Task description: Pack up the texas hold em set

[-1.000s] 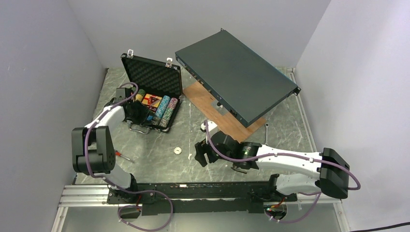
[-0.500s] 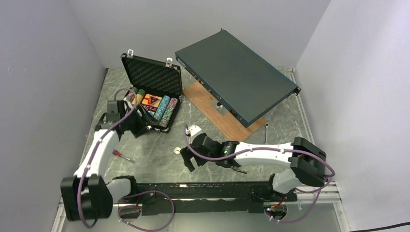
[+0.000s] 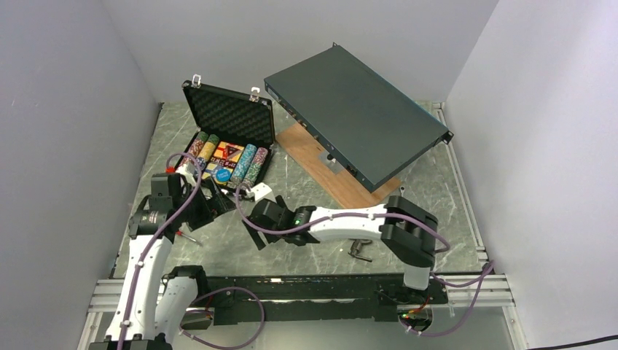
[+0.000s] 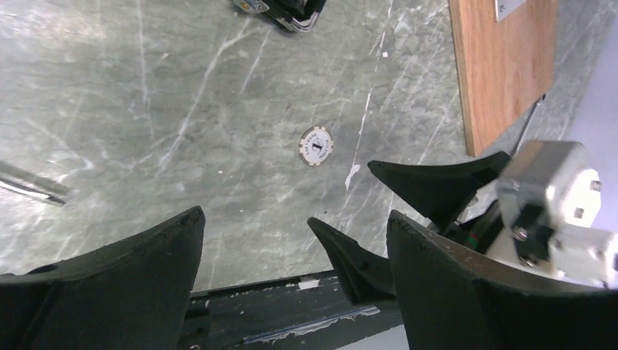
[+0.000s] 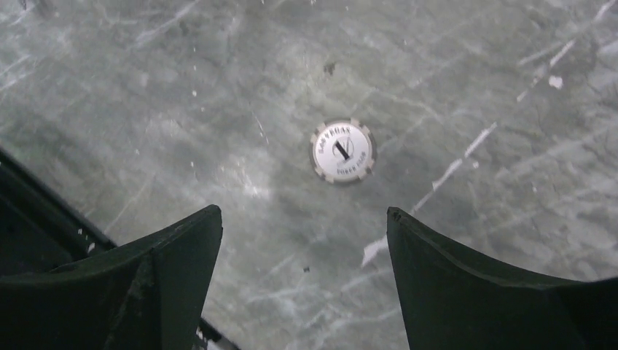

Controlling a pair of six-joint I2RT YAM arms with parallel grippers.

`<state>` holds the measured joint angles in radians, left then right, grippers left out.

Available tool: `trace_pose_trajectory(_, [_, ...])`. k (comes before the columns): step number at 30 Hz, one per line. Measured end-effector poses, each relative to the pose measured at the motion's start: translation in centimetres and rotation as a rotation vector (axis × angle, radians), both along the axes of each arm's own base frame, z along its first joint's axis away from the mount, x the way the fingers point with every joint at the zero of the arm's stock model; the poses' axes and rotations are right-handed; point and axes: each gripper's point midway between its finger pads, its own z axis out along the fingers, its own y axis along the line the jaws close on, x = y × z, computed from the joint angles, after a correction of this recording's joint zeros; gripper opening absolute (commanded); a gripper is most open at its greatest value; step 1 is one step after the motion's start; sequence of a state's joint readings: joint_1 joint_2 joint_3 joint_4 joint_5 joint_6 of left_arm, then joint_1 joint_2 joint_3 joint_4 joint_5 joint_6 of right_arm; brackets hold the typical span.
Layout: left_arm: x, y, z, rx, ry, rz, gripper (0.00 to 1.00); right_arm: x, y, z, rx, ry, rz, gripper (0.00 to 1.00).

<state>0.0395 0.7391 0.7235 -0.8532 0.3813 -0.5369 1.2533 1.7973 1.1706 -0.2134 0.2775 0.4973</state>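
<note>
1. The small black briefcase (image 3: pixel 230 138) of the hold'em set sits at the far left of the grey marbled table (image 3: pixel 437 191). Its lid stands upright and open, showing grey egg-crate foam (image 3: pixel 233 115) and two silver latches (image 3: pixel 254 93) on the top edge.
2. Rows of multicoloured chips (image 3: pixel 248 166) lie in its tray, with a red triangle (image 3: pixel 232 152) and a blue disc (image 3: pixel 222 175) among them.
3. One white poker chip (image 5: pixel 342 150) lies flat on the table near the case, on the near side.
4. My right gripper (image 5: pixel 304 210) hangs over that chip, jaws spread wide and empty. The chip is beyond the fingertips, touching neither.
5. My left gripper (image 4: pixel 295 214), just beside it, is also spread wide and holds nothing.
6. A large flat dark-grey metal box (image 3: pixel 357 120) rests tilted on a brown wooden board (image 3: pixel 331 173) to the right of the case.
</note>
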Motion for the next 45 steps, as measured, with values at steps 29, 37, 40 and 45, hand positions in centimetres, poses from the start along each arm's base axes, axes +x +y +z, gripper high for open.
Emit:
trace_pose_trajectory(29, [-0.6,3.9,-3.0,0.167,0.179,0.186,0.93,3.5,0.8,-4.7,-0.118,0.009,-0.048,0.58])
trace_pose_trajectory(37, [-0.6,3.9,-3.1,0.167,0.189,0.184,0.93,3.7,0.9,-4.8,-0.124,-0.001,-0.050,0.57])
trace_pose_trajectory(40, [-0.6,3.9,-3.1,0.167,0.190,0.184,0.94,4.0,1.5,-4.8,-0.128,-0.006,-0.045,0.56])
trace_pose_trajectory(45, [-0.7,3.7,-3.2,0.159,0.193,0.176,0.94,4.2,2.0,-4.8,-0.126,-0.009,-0.040,0.51])
